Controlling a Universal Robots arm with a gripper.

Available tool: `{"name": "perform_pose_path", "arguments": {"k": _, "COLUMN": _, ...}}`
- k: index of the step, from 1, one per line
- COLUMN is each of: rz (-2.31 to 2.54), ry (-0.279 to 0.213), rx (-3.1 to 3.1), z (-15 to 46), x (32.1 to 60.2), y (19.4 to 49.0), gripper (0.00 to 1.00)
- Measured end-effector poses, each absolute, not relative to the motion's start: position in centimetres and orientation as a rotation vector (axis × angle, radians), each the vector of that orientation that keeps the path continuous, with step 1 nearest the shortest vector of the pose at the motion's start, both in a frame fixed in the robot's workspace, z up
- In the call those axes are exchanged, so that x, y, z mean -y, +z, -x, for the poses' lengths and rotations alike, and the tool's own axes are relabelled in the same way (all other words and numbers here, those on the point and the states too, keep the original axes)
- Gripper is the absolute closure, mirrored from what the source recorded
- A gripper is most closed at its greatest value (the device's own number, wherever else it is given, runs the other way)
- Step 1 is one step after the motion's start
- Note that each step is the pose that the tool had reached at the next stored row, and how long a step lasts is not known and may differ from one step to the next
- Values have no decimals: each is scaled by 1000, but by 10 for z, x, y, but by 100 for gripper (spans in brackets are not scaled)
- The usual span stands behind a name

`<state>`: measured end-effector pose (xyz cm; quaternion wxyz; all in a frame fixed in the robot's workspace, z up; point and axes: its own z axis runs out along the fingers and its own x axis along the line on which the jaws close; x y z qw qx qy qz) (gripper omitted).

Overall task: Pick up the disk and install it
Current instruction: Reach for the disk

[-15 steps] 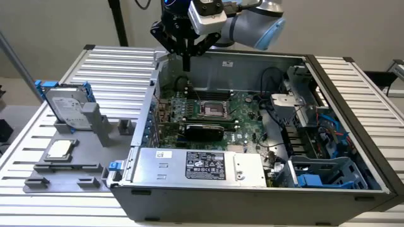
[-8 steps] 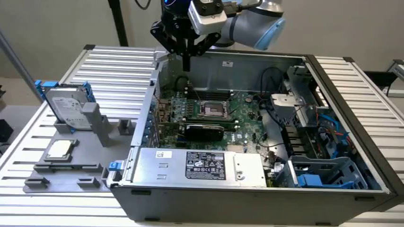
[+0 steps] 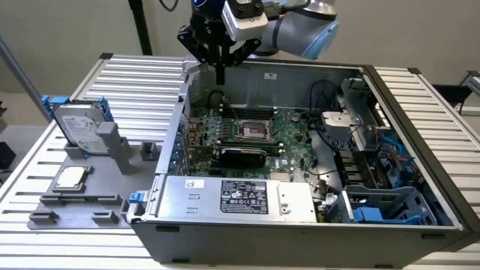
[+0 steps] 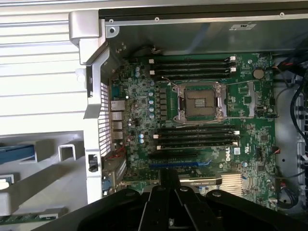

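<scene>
Plain beige wall (image 3: 67,28) behind slatted metal table (image 3: 127,73).

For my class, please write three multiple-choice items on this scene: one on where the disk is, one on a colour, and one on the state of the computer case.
1. Where is the disk?
A. Flat on the floor.
B. Upright in a grey holder at the exterior view's left.
C. In a person's hand.

2. What colour is the disk's frame?
A. Red.
B. Yellow.
C. Blue.

3. The computer case is:
A. Open, with the motherboard exposed.
B. Shut by a side panel.
C. Wrapped in plastic.

Answers:
1 B, it stands on edge in the holder beside the case.
2 C, blue plastic edges the drive.
3 A, the board shows from above.
</scene>
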<state>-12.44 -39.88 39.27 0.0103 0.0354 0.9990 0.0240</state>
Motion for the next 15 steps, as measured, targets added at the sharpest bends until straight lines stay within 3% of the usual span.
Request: {"name": "perform_pose_path", "arguments": {"k": 15, "rz": -111, "ry": 75, "rx": -3121, "z": 191, "x": 399, "y": 392, "gripper": 89}}
